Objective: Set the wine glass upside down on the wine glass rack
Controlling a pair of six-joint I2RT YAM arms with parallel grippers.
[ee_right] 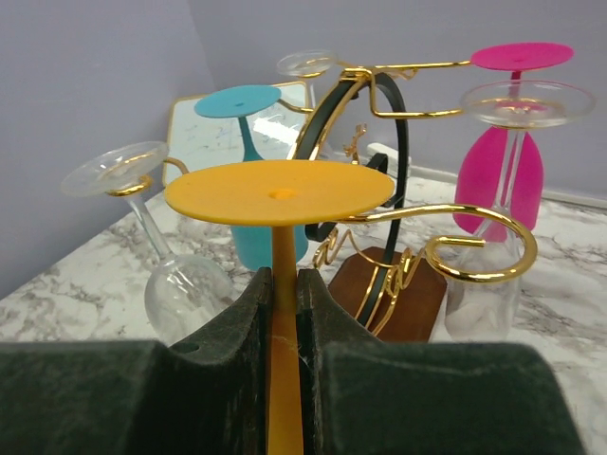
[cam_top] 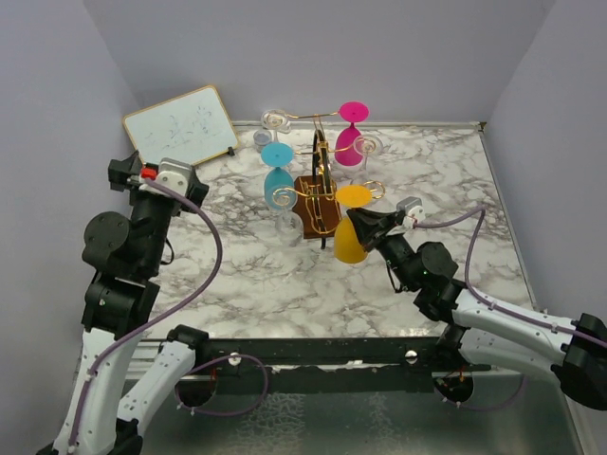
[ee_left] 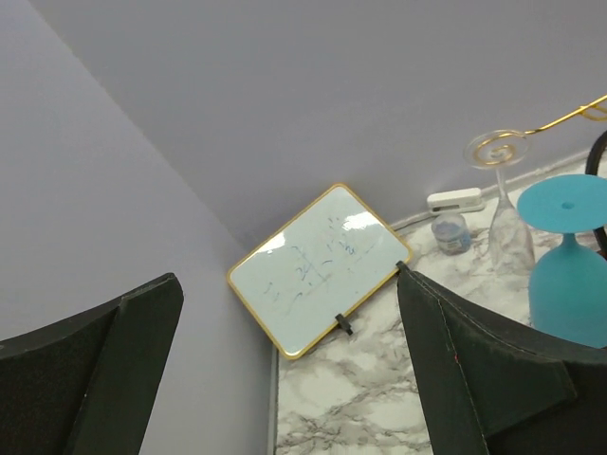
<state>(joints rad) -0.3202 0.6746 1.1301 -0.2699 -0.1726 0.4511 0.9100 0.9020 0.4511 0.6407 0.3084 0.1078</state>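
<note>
Right gripper point(ee_right: 284, 289) was clamped on the stem of the yellow wine glass point(ee_right: 280, 192), which was inverted: foot disc up, bowl hanging below the fingers. The glass sat just off the front-right side of the wine glass rack point(cam_top: 318, 216), foot level with a free scroll-ended arm point(ee_right: 479, 254) and just beside it, not seated in it. I couldn't tell whether foot and wire touched. The rack stood on the marble table point(cam_top: 256, 280) with other glasses hanging upside down: a teal glass point(cam_top: 278, 169), a pink glass point(cam_top: 350, 131) and three clear glasses point(cam_top: 277, 120). Left gripper point(ee_left: 287, 277) was raised at the left side, well apart from the rack, jaws spread wide with nothing between them, facing the whiteboard point(ee_left: 318, 265) leaning on the back wall.
</note>
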